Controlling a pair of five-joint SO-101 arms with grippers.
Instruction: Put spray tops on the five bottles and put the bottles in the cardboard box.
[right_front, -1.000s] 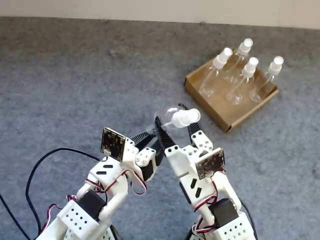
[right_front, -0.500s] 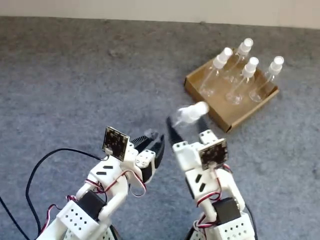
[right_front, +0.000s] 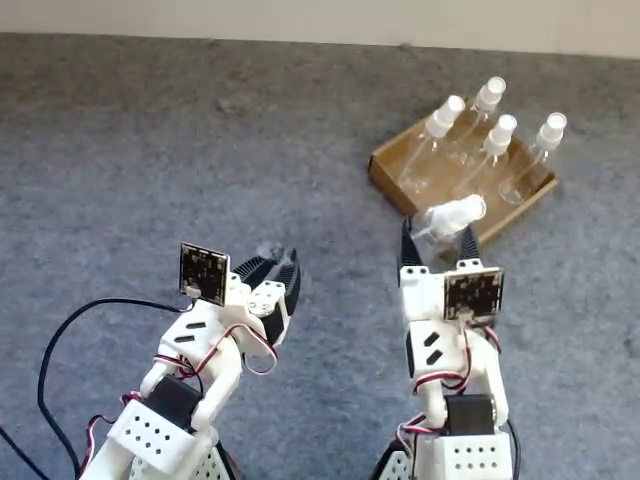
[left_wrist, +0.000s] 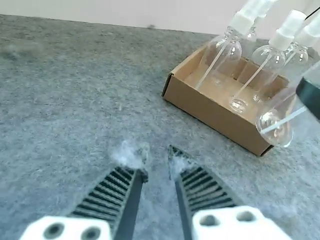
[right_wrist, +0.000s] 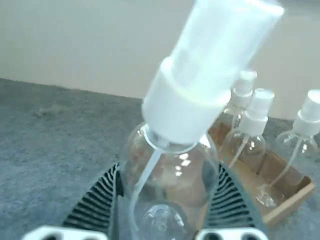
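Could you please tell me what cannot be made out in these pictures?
Right wrist view: the base of the held bottle is cut off by the picture's edge, and that bottle hides part of the cardboard box.
Left wrist view: the upper end of the held bottle is cut off by the edge.

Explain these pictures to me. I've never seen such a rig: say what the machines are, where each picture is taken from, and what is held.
Two small robot arms sit side by side on a grey felt-like surface. One picture looks down from above; the other two come from a camera on each arm's wrist. The right arm's fingers hold a clear bottle with a white spray top, close to the cardboard box. Four more capped bottles stand in that box. The left arm's fingers are empty and a little apart.
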